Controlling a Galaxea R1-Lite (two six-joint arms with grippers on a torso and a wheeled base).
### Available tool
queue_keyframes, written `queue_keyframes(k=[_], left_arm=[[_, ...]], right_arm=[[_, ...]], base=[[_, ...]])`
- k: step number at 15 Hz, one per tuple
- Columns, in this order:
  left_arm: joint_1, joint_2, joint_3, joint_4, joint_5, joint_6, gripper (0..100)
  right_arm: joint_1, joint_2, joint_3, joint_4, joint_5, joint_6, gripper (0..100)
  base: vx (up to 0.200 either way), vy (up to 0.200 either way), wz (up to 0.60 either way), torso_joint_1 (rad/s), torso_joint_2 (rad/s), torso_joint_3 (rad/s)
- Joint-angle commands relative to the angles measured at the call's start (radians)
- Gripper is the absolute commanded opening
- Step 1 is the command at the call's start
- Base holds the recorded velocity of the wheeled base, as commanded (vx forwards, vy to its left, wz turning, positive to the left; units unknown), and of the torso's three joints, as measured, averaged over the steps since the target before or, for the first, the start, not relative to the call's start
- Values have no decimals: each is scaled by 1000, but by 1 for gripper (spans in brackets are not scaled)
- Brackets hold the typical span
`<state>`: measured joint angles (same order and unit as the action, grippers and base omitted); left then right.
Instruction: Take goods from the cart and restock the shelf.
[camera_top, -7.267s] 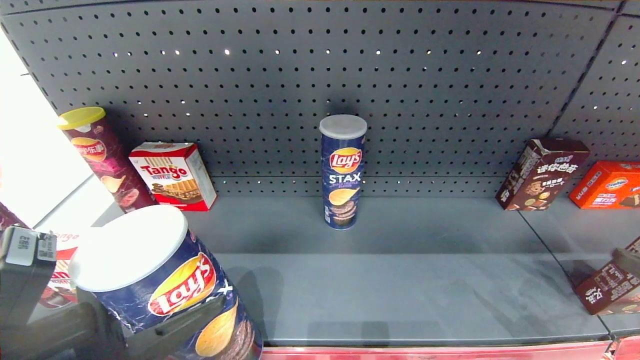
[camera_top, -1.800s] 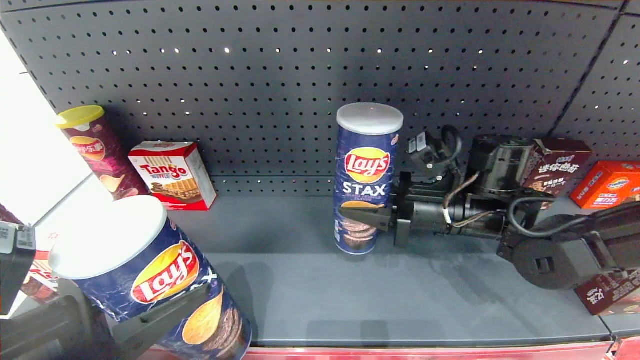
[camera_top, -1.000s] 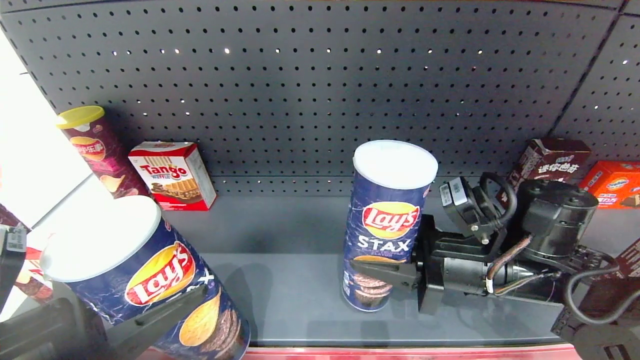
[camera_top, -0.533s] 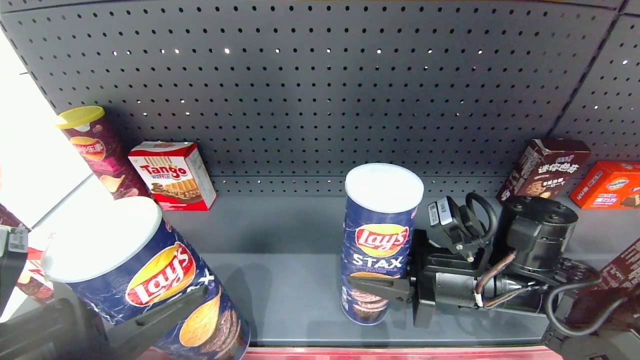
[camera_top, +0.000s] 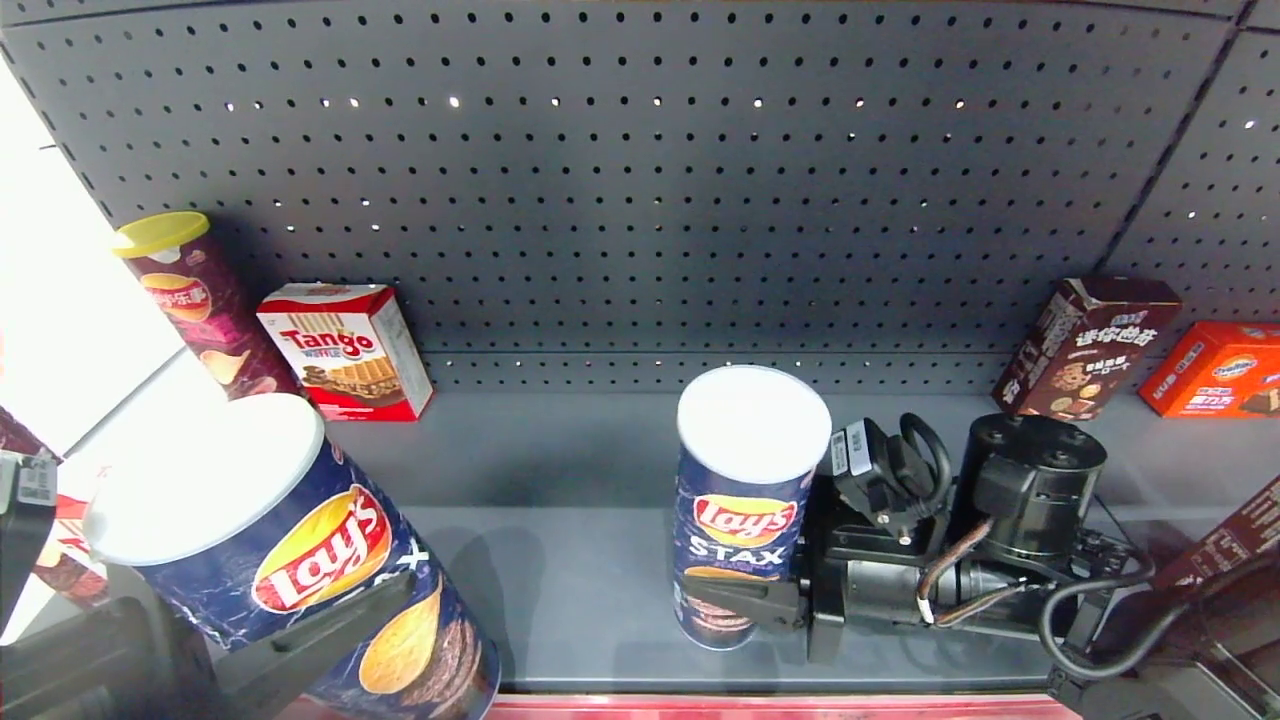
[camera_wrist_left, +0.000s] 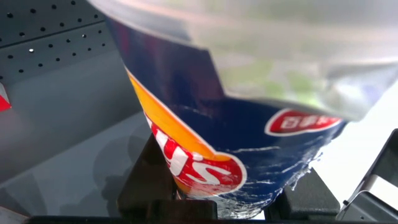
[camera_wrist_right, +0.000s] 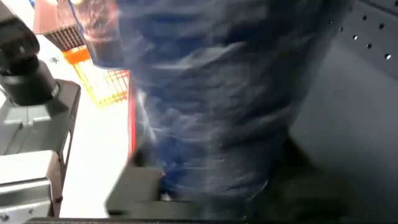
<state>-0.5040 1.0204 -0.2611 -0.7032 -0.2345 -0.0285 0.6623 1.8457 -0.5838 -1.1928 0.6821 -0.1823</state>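
Grip first: the right pincer (camera_top: 745, 598) is opening around the lower part of a blue chip can (camera_top: 748, 500). One black finger crosses the can's front and the other is hidden behind it. This can stands upright near the front edge of the shelf (camera_top: 600, 470), about midway along; whether its base touches the shelf cannot be made out. It is a tall dark blue tube with a white lid, a red-and-yellow logo and pictured chips. Seen from the right wrist, the blue chip can (camera_wrist_right: 224, 93) is only a blur.

The left pincer (camera_top: 300, 610) is clamped on a second blue chip can (camera_top: 270, 540) of the same design, tilted, at the shelf's front left corner, with its lower end cut off.

Along the back edge stand a maroon chip can (camera_top: 195, 300) and a wafer box (camera_top: 345, 350) on the left, and a brown biscuit box (camera_top: 1085, 345) and an orange box (camera_top: 1210, 368) on the right.
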Motion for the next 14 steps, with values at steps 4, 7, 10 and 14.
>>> queue_keyframes(k=[4, 7, 10, 14], left_arm=[[-2, 0, 0, -1, 0, 1, 0], [-2, 0, 2, -1, 0, -1, 0], [-5, -3, 25, -4, 0, 1, 0], [-7, -13, 26, -4, 0, 1, 0]], right_arm=[[-3, -22, 10, 1, -21, -2, 100], [-7, -77, 35, 1, -21, -2, 100], [-7, -217, 90, 12, -18, -2, 100], [-21, -370, 171, 15, -23, -2, 100]], base=[[0, 0, 0, 0, 0, 0], [0, 0, 0, 0, 0, 0], [0, 0, 0, 0, 0, 0], [0, 0, 0, 0, 0, 0]])
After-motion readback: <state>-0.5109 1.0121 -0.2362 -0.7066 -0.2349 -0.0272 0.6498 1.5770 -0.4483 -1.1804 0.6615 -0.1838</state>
